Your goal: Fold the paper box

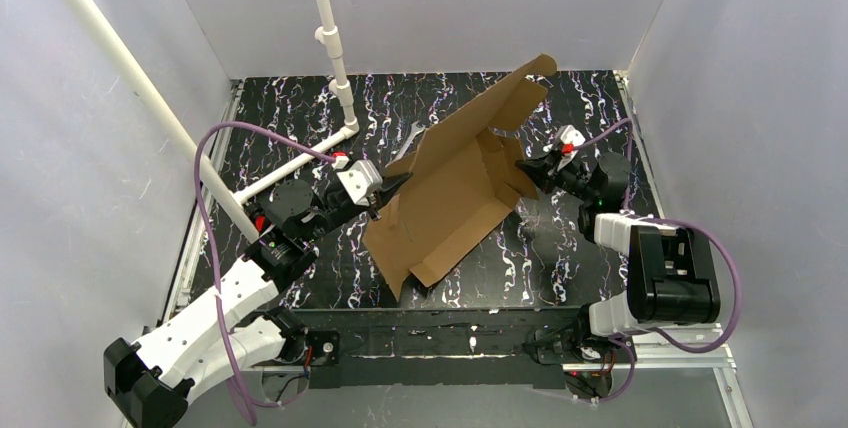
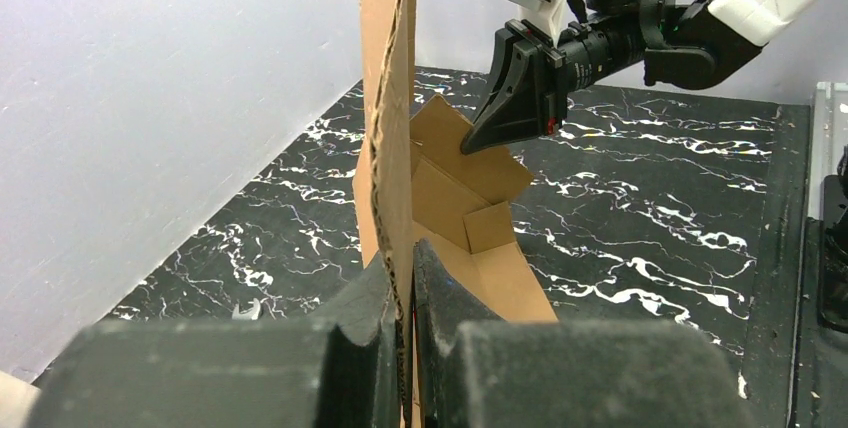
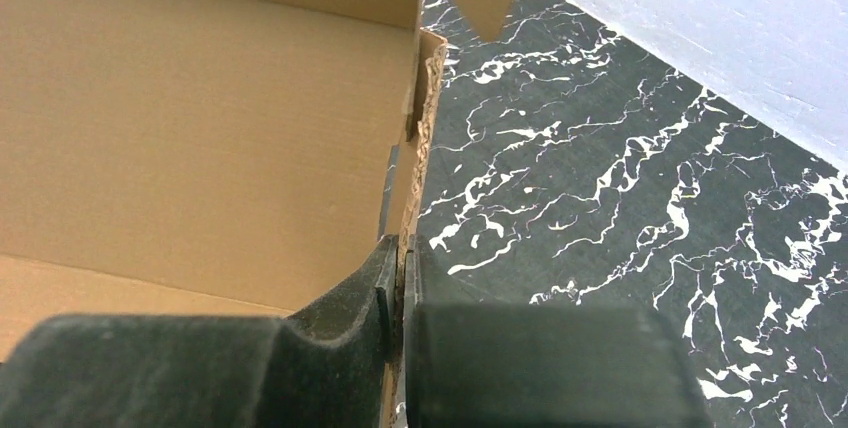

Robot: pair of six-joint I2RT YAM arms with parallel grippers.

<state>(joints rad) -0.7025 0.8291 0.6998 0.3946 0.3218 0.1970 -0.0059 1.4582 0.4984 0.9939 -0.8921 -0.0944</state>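
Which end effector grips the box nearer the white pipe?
The left end effector, shut on the paper box at the edge facing the white pipe; the right end effector pinches the opposite edge.

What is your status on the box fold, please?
Both shut on the paper box: left gripper on one edge, right gripper on the opposite edge. Box partly folded, tilted, lid flap up. The white pipe frame stands behind, apart from it.

Paper box (image 1: 450, 198), between the two pincers: plain brown corrugated cardboard. Left gripper (image 1: 393, 187), right gripper (image 1: 523, 170): black fingers. Table (image 1: 590, 118) beneath them: black, white-violet marbled veining. Cable (image 1: 204, 198) behind left pincer: purple.
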